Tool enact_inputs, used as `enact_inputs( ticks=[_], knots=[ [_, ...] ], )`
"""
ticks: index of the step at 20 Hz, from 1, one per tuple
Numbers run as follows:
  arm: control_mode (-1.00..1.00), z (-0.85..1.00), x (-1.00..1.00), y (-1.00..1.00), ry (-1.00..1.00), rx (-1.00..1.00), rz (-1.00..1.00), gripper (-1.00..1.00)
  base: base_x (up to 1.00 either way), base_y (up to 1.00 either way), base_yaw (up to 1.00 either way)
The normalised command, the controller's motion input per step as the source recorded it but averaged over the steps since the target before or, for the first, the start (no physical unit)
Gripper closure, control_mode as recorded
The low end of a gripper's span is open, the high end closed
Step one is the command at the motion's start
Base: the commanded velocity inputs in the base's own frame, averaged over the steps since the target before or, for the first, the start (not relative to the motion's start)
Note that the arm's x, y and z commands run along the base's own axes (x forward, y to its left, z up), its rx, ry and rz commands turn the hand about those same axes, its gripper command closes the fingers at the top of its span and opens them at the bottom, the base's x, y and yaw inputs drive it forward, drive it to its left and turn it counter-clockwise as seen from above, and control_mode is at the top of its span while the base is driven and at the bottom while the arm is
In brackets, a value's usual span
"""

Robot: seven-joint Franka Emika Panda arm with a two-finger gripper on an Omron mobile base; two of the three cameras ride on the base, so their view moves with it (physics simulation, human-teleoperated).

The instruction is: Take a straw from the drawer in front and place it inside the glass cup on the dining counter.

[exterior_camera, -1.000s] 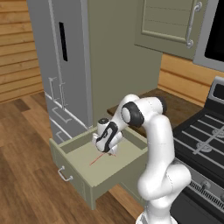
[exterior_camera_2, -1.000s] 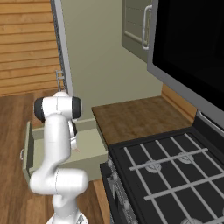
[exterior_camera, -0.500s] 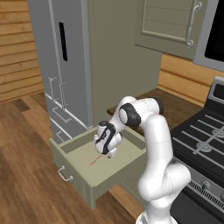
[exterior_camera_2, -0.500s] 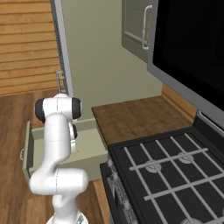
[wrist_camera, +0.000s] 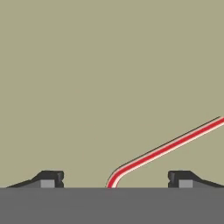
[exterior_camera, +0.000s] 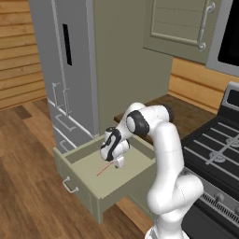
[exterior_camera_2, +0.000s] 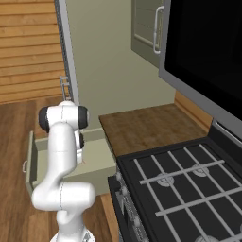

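The sage-green drawer (exterior_camera: 82,181) stands pulled open in front of me, and its side wall (exterior_camera_2: 31,160) also shows in the right base view. The thin pink-red straw (exterior_camera: 104,170) lies flat on the drawer floor. My gripper (exterior_camera: 117,161) reaches down into the drawer right over the straw's near end. In the hand view the straw (wrist_camera: 168,148) runs from between my fingertips (wrist_camera: 49,178) up to the right, with a bend at its near end. The gripper (wrist_camera: 116,180) is open, its jaws wide apart on either side of the straw without touching it. The glass cup and the dining counter are out of view.
A tall grey fridge (exterior_camera: 70,65) stands behind the drawer on the left. A brown wood countertop (exterior_camera: 189,116) and a black stove (exterior_camera: 217,149) lie to the right. Green wall cabinets (exterior_camera: 182,25) hang above. Wood floor (exterior_camera: 28,186) spreads to the left.
The hand has sunk a little lower into the drawer, closer to the straw. The straw and the drawer have moved slightly inward.
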Motion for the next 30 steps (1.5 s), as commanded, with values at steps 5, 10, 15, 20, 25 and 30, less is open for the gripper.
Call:
enact_inputs(
  ticks=[5, 10, 15, 20, 25, 30],
  knots=[
    [-1.0, -0.39, 0.0, 0.0, 0.03, 0.04, -0.08, 1.0, 0.0, 0.0, 0.0],
    [-1.0, -0.25, 0.0, 0.0, 0.01, 0.03, -0.07, 1.0, 0.0, 0.0, 0.0],
    [-1.0, -0.03, -0.13, 0.0, 0.0, 0.01, -0.04, 1.0, 0.0, 0.0, 0.0],
    [-1.0, 0.5, -0.49, 0.0, -0.11, 0.0, 0.0, 1.0, 0.0, 0.0, 0.0],
    [-1.0, 1.0, -0.5, -0.01, -0.19, 0.0, 0.0, 1.0, 0.0, 0.0, 0.0],
    [-1.0, 1.0, -0.16, -0.06, -0.09, 0.01, 0.0, 1.0, 0.0, 0.0, 0.0]
  ],
)
